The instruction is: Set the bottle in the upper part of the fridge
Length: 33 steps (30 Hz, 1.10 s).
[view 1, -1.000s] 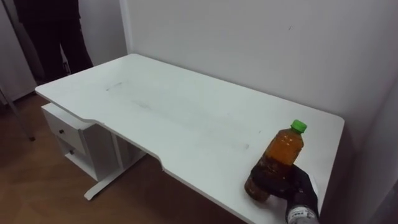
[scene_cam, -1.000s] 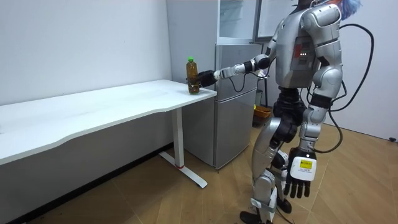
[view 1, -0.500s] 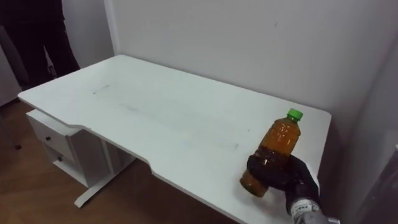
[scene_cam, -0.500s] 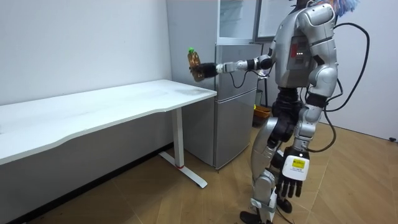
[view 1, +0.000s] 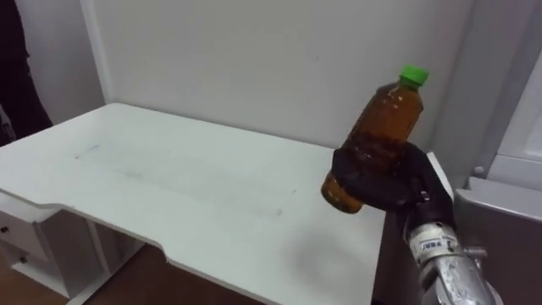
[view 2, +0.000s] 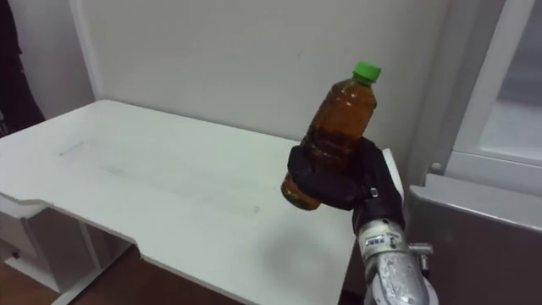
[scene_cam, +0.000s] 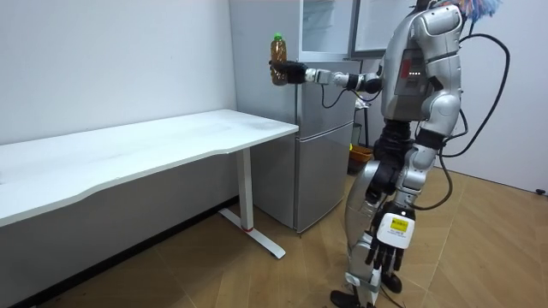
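The robot stands on the wooden floor [scene_cam: 479, 231] in front of the grey fridge [scene_cam: 325, 137], beside the end of the white desk [view 1: 169, 182], with its right arm stretched out level towards the room view's left. The right hand [view 1: 385, 180], black-gloved, has its fingers and thumb curled round the lower half of the bottle [view 1: 379, 123], gripping it firmly. The bottle is clear plastic with amber-brown liquid and a green cap; it is in the air above the desk's near end, well clear of the desk top, and leans with its cap towards the fridge side in the eye views. In the room view the bottle sits level with the fridge's upper compartment [scene_cam: 324, 26], in front of it and not inside. The left hand [scene_cam: 385, 253] hangs low beside the robot's leg, its fingers loose, pointing down and holding nothing. A white drawer unit [view 1: 21, 241] stands under the desk's far end.
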### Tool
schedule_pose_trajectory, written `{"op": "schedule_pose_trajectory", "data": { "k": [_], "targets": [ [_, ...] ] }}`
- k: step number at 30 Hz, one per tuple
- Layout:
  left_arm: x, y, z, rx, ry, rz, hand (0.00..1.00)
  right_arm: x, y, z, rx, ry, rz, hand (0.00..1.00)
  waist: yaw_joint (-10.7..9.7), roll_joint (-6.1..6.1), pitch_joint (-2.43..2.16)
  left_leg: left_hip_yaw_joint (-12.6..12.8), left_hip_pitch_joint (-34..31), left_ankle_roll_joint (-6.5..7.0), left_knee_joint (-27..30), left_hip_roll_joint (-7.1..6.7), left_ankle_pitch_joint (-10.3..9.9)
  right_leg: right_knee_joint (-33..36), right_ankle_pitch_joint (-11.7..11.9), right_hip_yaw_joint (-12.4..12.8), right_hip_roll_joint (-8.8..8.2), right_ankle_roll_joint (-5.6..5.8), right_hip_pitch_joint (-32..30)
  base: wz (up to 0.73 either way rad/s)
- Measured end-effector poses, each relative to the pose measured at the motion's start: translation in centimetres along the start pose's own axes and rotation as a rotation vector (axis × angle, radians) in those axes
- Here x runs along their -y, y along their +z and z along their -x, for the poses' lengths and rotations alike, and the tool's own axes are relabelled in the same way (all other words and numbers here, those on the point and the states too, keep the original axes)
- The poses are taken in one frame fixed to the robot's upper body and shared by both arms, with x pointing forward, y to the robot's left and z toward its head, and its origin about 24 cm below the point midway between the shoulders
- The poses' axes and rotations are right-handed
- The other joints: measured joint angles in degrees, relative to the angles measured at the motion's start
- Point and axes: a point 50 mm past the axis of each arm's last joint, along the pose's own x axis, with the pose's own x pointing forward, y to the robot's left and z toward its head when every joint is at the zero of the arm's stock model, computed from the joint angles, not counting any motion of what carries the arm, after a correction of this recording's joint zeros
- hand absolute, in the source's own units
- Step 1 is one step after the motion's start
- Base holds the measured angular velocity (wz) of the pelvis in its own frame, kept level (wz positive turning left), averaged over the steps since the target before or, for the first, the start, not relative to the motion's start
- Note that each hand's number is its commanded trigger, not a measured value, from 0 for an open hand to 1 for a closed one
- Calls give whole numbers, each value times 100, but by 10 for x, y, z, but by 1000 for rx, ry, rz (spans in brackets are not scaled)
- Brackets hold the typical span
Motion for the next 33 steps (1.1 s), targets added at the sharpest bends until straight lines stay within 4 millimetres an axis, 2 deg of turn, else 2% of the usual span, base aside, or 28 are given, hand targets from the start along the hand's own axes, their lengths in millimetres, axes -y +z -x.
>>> {"op": "schedule_pose_trajectory", "data": {
  "k": [6,10,14,18,20,22,28,33],
  "targets": [
    [0,11,-2,32,2,9,0,10,41,2,166,-6,-22,100,-218,-22,3,37,1,11,31,33,-10,-6,25,178,28,-7,-8,-5],
    [-3,6,-2,21,10,11,0,22,66,13,274,-17,8,100,-349,-38,-6,144,82,12,-15,33,-9,-7,25,445,47,-9,-13,-12],
    [-7,-3,0,-2,25,32,0,30,72,19,298,-42,13,100,-500,-82,-33,206,184,6,-62,40,-11,-8,29,537,59,-15,-7,-16],
    [-10,-7,-1,-16,32,32,0,42,76,25,317,-92,17,100,-644,-127,-56,368,214,-3,-62,123,-27,4,53,686,81,-49,-35,-19],
    [-11,-10,-1,-25,35,38,0,46,79,26,327,-106,20,100,-673,-139,-49,426,263,-10,-78,126,-34,3,65,742,94,-59,-49,-21],
    [-14,-13,-1,-36,45,62,0,53,84,27,350,-138,34,100,-810,-181,-74,427,262,-26,-80,135,-49,1,66,765,112,-61,-67,-7],
    [-14,-15,0,-41,40,78,0,71,102,34,430,-217,55,100,-962,-190,-72,619,301,-36,-96,171,-55,-67,71,982,148,-73,-124,-15],
    [-19,-15,0,-43,53,82,0,85,100,43,418,-274,40,100,-1092,-236,-54,671,330,-37,-115,171,-66,-101,75,1039,161,-72,-124,-7]
  ]
}}
